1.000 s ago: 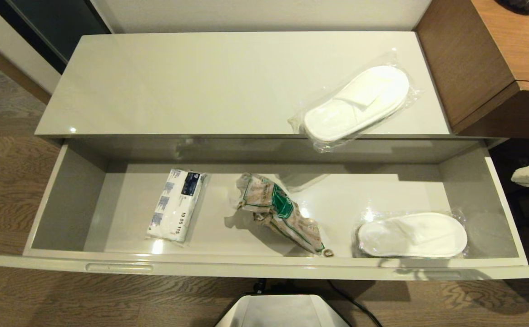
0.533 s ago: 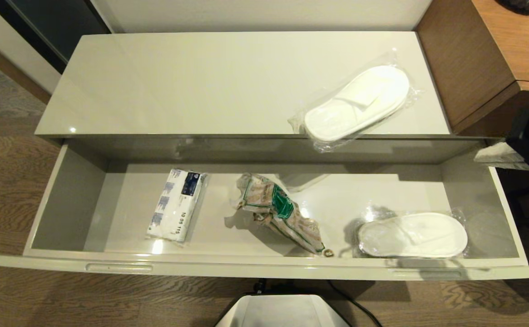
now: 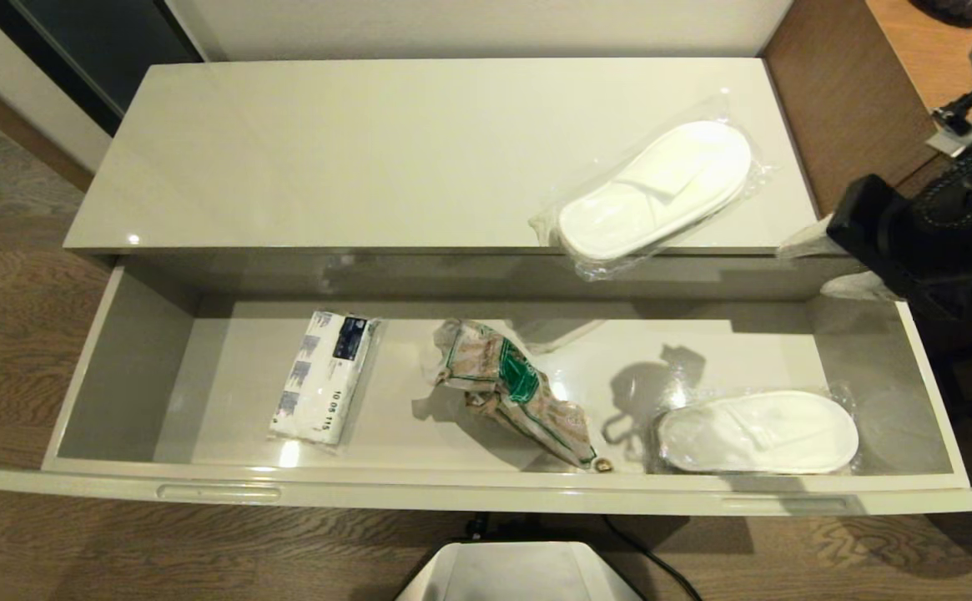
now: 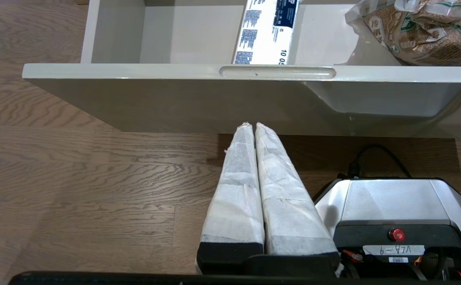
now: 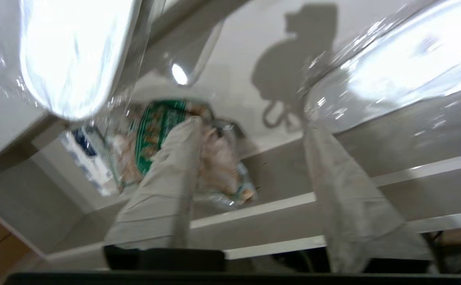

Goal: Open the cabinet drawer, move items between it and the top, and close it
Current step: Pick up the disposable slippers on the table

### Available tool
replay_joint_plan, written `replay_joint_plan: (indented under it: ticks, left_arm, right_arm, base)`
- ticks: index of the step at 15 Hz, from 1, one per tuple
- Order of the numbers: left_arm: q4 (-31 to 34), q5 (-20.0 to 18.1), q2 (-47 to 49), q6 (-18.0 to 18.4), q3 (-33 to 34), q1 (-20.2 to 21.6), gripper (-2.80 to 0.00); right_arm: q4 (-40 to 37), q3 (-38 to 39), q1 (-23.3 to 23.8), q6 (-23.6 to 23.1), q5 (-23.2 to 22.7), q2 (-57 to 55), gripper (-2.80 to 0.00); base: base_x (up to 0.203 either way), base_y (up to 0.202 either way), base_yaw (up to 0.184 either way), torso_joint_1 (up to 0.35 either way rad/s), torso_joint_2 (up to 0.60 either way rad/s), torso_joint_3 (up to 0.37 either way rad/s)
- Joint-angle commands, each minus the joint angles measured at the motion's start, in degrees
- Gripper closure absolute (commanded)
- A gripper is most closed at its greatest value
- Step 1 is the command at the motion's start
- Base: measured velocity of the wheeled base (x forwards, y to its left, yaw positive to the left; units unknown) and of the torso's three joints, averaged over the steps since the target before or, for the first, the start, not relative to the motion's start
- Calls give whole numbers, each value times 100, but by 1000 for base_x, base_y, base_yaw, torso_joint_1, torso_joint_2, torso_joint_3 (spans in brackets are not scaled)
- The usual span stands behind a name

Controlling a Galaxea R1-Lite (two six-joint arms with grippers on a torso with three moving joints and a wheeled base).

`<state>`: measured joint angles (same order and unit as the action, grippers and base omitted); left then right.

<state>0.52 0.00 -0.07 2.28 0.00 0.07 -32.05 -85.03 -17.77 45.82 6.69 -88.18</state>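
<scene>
So the cabinet drawer (image 3: 118,367) is pulled all the way out, and it holds three things: a small white tissue pack (image 3: 323,376) with a dark blue label toward the robot's left, the crinkly packet (image 3: 511,388) with the brown pattern and green label about in the middle, and a pair of bagged slippers (image 3: 757,431) lying flat toward the right end, close to the front wall. A second slipper bag (image 3: 657,190) sits up on the top (image 3: 352,150), at its right end, with one corner poking out over the front edge above the open drawer. The right gripper (image 5: 250,130) hangs above the drawer's right end with its fingers (image 5: 167,178) spread wide and nothing between them; in its wrist view the crinkly packet shows just past one fingertip and the drawer's slippers past the other. The left gripper (image 4: 253,126) is parked low in front of the drawer, fingers pressed together and empty, tips pointing at the drawer front below the left handle recess (image 4: 277,72). Compared with a second ago, the right arm has swung inward from beside the drawer's right end, and its shadow now falls on the drawer floor next to the slippers. Nothing in the drawer or on the top has shifted.
</scene>
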Motion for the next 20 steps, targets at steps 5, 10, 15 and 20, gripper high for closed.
replay_joint_plan:
  ticks: [5, 10, 15, 20]
  left_arm:
    - [0, 0, 7, 1, 0, 1, 0]
    - [0, 0, 7, 1, 0, 1, 0]
    - [0, 0, 7, 1, 0, 1, 0]
    - [0, 0, 7, 1, 0, 1, 0]
  right_arm:
    - [436, -223, -576, 752, 105, -1259, -280]
    - [1600, -282, -486, 638, 63, -1526, -280]
    - [1624, -349, -490, 533, 53, -1387, -280]
    - [1879, -442, -647, 567, -93, -1623, -280]
  base:
    - [0, 0, 0, 0, 0, 0]
    - [0, 0, 0, 0, 0, 0]
    - [0, 0, 0, 0, 0, 0]
    - [0, 0, 0, 0, 0, 0]
